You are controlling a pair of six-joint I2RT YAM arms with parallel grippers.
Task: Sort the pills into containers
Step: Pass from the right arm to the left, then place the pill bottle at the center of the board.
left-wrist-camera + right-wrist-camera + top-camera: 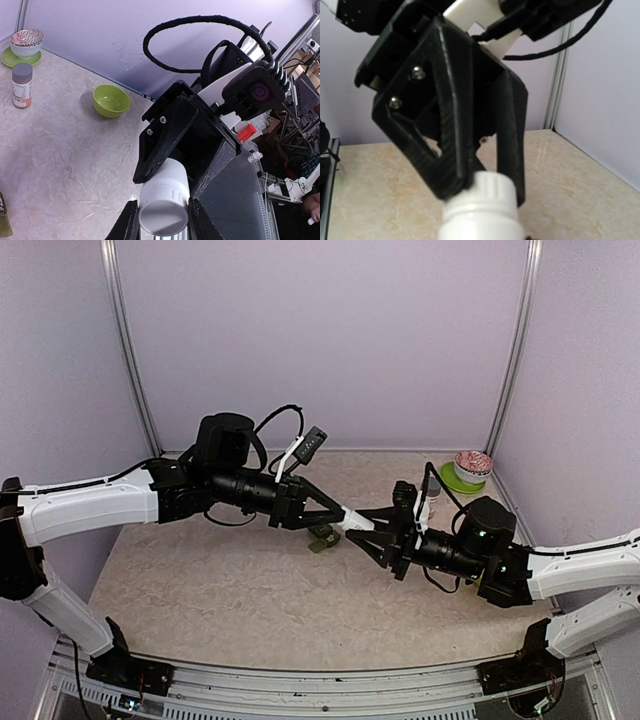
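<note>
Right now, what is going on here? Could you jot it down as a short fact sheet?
Held item: white bottle, off the table, between both arms
Left gripper: shut on one end
Right gripper: shut on the other end
On the table: green bowl, grey-capped bottle, patterned bowl on green saucer

— How do we hold our arms?
— Our left arm reaches in from the left edge of the table, and our right arm from the right edge.
— And our grippers?
— The left gripper and right gripper meet tip to tip, both clamped on one white bottle.
</note>
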